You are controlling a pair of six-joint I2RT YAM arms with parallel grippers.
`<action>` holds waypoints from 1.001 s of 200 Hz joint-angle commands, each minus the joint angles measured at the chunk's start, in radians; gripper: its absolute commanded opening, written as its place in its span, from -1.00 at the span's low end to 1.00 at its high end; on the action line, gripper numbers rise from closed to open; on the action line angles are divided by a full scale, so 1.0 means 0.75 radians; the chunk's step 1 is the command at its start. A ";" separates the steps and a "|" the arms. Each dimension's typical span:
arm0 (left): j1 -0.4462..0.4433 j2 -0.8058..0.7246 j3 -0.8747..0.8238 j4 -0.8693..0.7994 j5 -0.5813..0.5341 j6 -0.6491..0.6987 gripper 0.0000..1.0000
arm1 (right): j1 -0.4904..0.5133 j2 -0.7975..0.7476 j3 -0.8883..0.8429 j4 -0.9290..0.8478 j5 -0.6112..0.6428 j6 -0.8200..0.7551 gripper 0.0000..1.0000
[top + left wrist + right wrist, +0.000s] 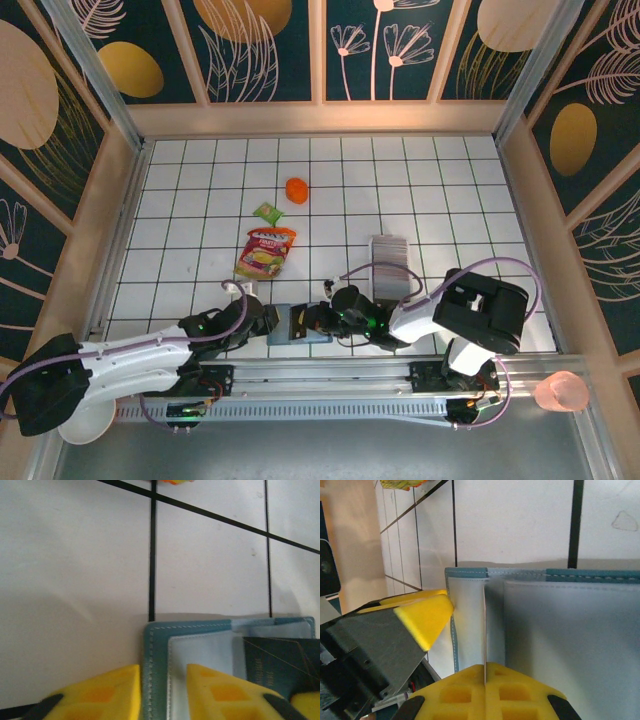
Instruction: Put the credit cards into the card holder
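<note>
The teal card holder (286, 329) lies open near the table's front edge, its grey-blue inside (200, 650) facing up. My right gripper (485, 667) is shut on one dark credit card (280, 665), seen edge-on as a thin line (484, 625) standing in the card holder (570, 630). My left gripper (163, 672) stands astride the holder's left edge, jaws apart, one finger (225, 690) on the lining and the other on the tile. In the top view both grippers, left (272, 320) and right (318, 322), meet over the holder. The other credit cards (388, 250) sit in a grey row.
The cards' white tray (394, 282) stands just behind the right arm. A red-yellow snack pouch (265, 252), a small green packet (267, 212) and an orange object (297, 189) lie farther back. A pink cup (562, 392) sits off the table's front right corner.
</note>
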 commanded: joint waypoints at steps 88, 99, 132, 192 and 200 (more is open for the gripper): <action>0.001 0.155 -0.056 0.104 0.158 -0.008 -0.76 | 0.011 0.101 -0.043 0.217 -0.039 0.091 -1.00; 0.001 0.163 -0.055 0.114 0.165 -0.004 -0.76 | 0.012 0.113 -0.030 0.210 -0.045 0.096 -1.00; 0.001 0.178 -0.059 0.129 0.182 -0.007 -0.77 | 0.012 0.134 0.008 0.165 -0.041 0.112 -1.00; 0.001 0.126 -0.087 0.124 0.174 -0.036 -0.77 | 0.025 0.056 0.091 -0.149 0.103 0.117 -1.00; 0.001 0.118 -0.093 0.128 0.180 -0.042 -0.77 | 0.024 0.049 0.091 -0.147 0.121 0.124 -1.00</action>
